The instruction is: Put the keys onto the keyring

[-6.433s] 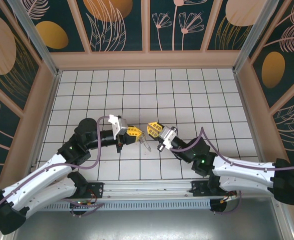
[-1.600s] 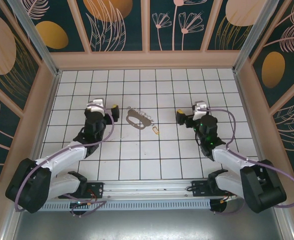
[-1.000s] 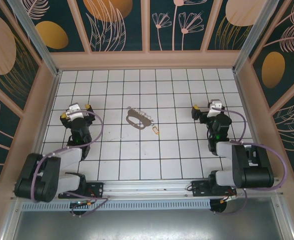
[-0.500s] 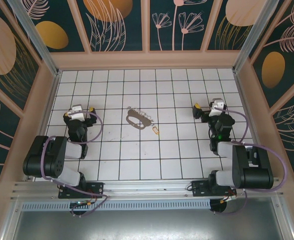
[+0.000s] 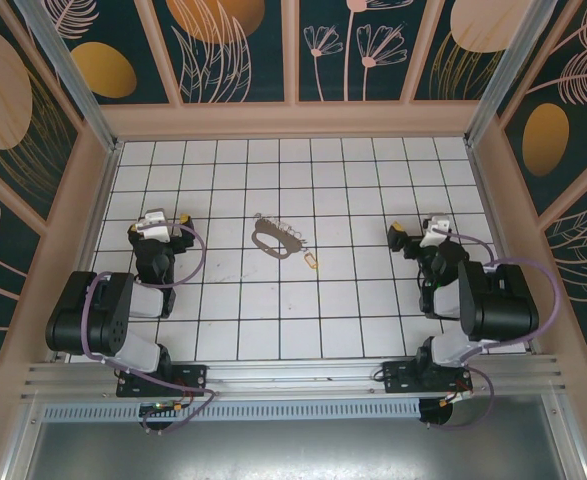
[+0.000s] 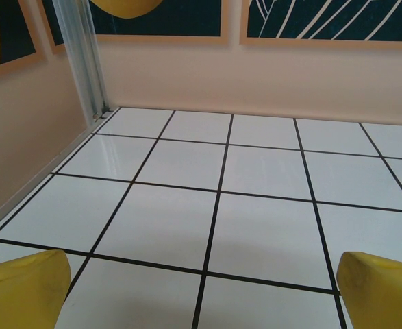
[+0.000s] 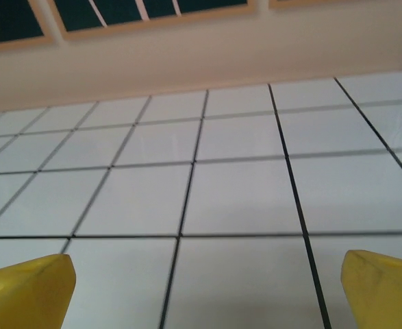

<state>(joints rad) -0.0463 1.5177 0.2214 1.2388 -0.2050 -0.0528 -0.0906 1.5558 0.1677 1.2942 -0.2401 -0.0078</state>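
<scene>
Both arms have pulled back to the sides; the left gripper point(image 5: 157, 224) and right gripper point(image 5: 418, 234) gape wide, empty. The keys point(image 5: 276, 238) lie released mid-table; the brass key point(image 5: 311, 262) sits just apart from them, seemingly unthreaded.

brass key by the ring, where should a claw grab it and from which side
Probably its long edges, pinched across the narrow width from straight above: the brass key lies flat on the tiled floor, apart from the keyring bunch, so nothing crowds it.
</scene>
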